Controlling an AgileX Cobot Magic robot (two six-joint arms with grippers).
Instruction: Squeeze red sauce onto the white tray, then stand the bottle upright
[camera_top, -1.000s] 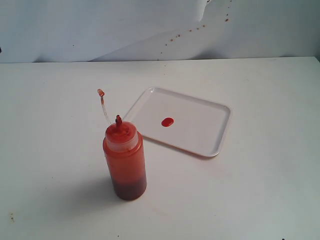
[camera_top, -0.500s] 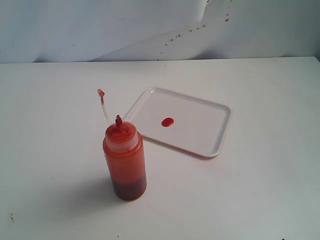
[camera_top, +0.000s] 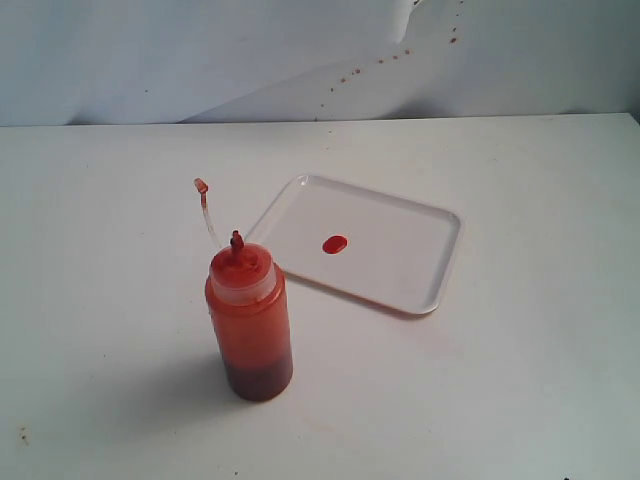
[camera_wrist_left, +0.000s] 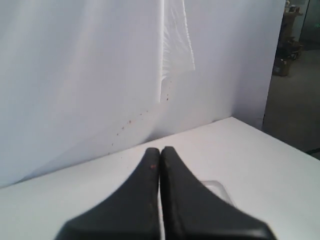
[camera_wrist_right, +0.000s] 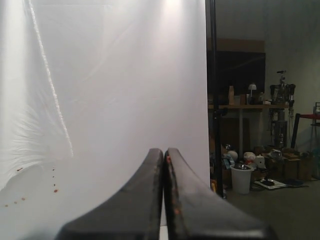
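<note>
Nearest the exterior camera, the bottle (camera_top: 250, 325) stood upright on the white table (camera_top: 500, 400), its wall tinted orange-red and darker toward the base. Its red-stained nozzle (camera_top: 237, 240) pointed straight up, and the thin cap strap (camera_top: 206, 208) rose from the shoulder, leaning up and to the left in that view. Just behind it and to the right lay the white tray (camera_top: 425, 290), flat on the table and close to the bottle, though whether the two touched could not be told. A small oval blob of the red sauce (camera_top: 335, 244) sat near the tray's middle, well clear of the rim. Farther back hung a white backdrop sheet (camera_top: 150, 60) with a scatter of small reddish-brown spots (camera_top: 380, 60).

The left gripper (camera_wrist_left: 160, 152) had its black fingers pressed together with nothing between them, held above the table and facing the sheet. The right gripper (camera_wrist_right: 164, 152) was likewise closed on nothing — beyond it were the sheet and a cluttered workshop (camera_wrist_right: 260, 165).
</note>
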